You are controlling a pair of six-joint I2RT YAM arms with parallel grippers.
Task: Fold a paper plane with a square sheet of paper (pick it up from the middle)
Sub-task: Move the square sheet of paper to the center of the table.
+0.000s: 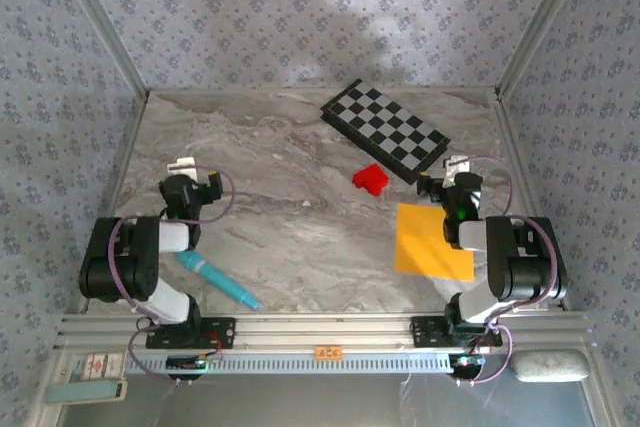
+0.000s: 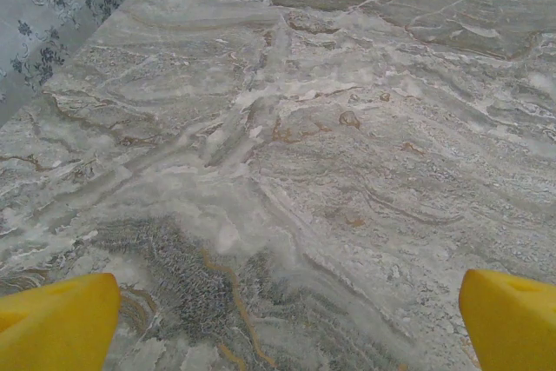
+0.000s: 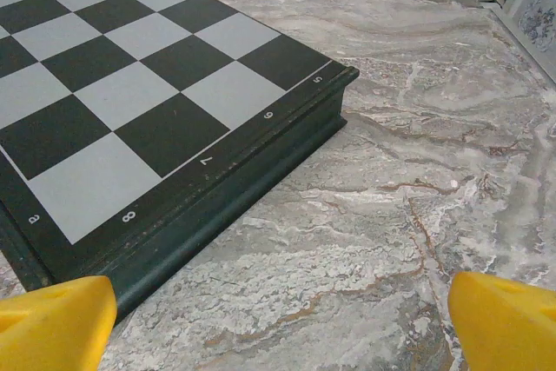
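Observation:
The square sheet of paper (image 1: 431, 241) is plain orange-yellow and lies flat at the near right of the marble table, beside the right arm. No folded paper plane is in view. My right gripper (image 1: 457, 169) hovers just beyond the sheet's far right corner; its yellow fingertips (image 3: 512, 323) stand wide apart with bare marble between them. On the left side my left gripper (image 1: 186, 169) is open too, its yellow fingertips (image 2: 56, 323) spread over empty marble.
A black-and-white checkerboard (image 1: 385, 129) lies at the far right, its near edge (image 3: 234, 193) close ahead of the right fingers. A small red block (image 1: 370, 179) sits between board and sheet. A teal pen (image 1: 217, 280) lies near the left arm's base. Patterned walls enclose the table.

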